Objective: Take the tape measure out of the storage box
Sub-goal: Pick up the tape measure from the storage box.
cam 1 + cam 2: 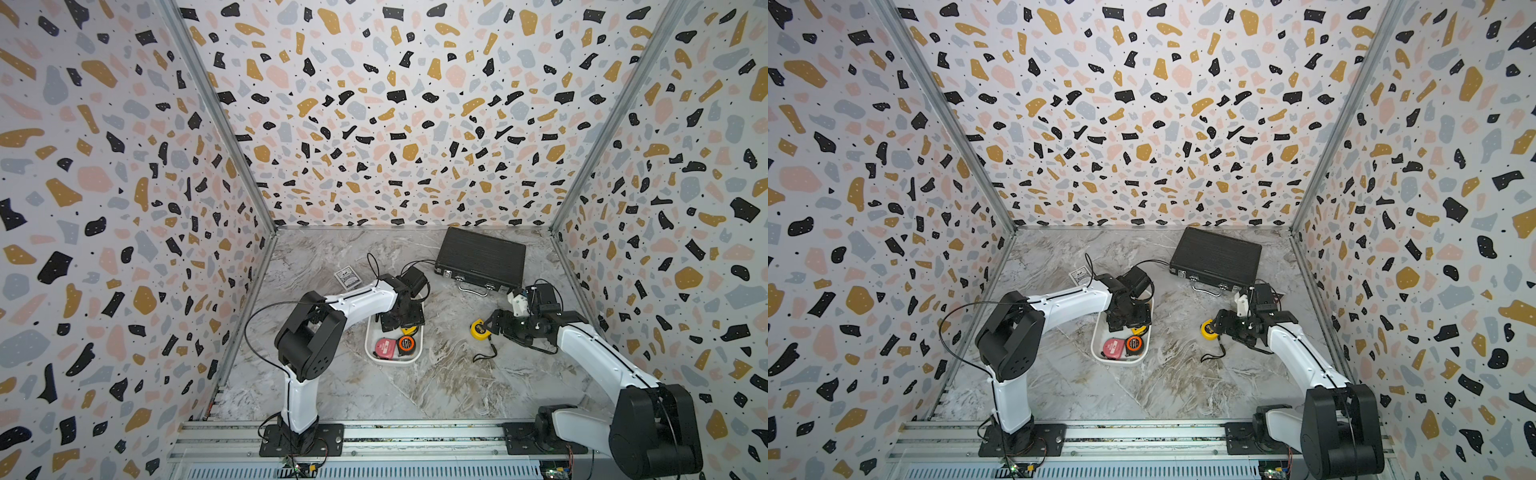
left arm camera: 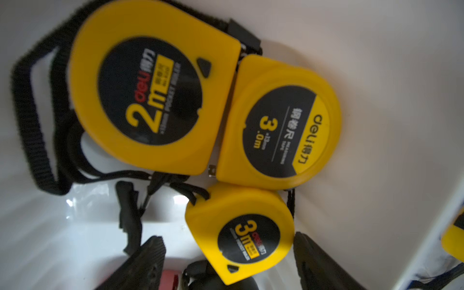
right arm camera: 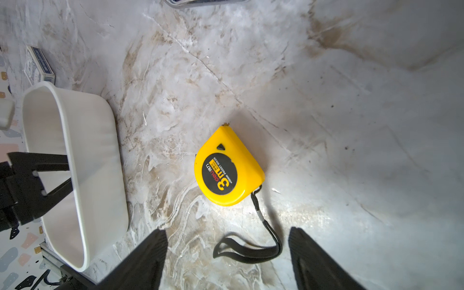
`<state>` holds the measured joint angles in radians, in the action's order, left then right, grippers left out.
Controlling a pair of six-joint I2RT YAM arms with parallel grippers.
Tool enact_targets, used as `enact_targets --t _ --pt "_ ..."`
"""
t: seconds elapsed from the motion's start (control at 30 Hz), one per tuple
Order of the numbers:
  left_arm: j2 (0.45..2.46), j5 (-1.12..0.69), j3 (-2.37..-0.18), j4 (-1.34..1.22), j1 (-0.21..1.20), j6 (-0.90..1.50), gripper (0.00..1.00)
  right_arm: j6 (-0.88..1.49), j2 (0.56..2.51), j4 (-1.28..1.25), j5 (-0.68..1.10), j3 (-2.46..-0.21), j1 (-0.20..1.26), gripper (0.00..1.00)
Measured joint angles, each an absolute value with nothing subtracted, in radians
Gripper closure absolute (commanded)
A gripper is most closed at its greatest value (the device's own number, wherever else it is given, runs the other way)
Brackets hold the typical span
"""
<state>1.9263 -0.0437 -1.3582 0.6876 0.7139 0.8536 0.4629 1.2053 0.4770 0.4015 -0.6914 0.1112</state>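
The white storage box (image 1: 390, 362) stands mid-table in both top views. My left gripper (image 2: 227, 238) reaches down into it and is open. A small yellow 3 m tape measure (image 2: 241, 226) lies between its fingers (image 2: 150, 261), with a gap on one side. Two larger yellow tape measures (image 2: 150, 100) (image 2: 281, 130) lie beside it. A pink one (image 1: 386, 345) and an orange-black one (image 1: 406, 344) lie at the box's near end. Another yellow tape measure (image 3: 227, 167) lies on the table right of the box. My right gripper (image 3: 227, 251) hovers open over its black strap (image 3: 251, 253).
A black ribbed case (image 1: 482, 257) with metal latches lies at the back right. A small card box (image 1: 348, 277) lies behind the storage box (image 1: 1117, 362). Patterned walls close in the table on three sides. Bare marble lies in front of the box.
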Motion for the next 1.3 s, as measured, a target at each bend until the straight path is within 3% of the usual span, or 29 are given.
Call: enact_targets --t 0.4,0.73,1.1,1.2,1.3 --pt "1.942 -0.081 -1.358 0.659 0.713 0.929 0.17 0.463 1.224 0.457 0.424 -0.696 0.111 0.17" --pt "1.975 -0.069 -1.373 0.658 0.713 1.004 0.27 0.463 1.239 0.434 0.443 -0.697 0.111 0.17" --pt "1.988 -0.044 -1.391 0.684 0.712 1.008 0.25 0.468 1.252 0.417 0.46 -0.697 0.111 0.17" --pt "1.996 -0.04 -1.401 0.691 0.709 1.008 0.29 0.47 1.252 0.414 0.461 -0.697 0.111 0.17" --pt "2.003 -0.039 -1.408 0.696 0.708 1.007 0.4 0.471 1.252 0.41 0.464 -0.697 0.111 0.17"
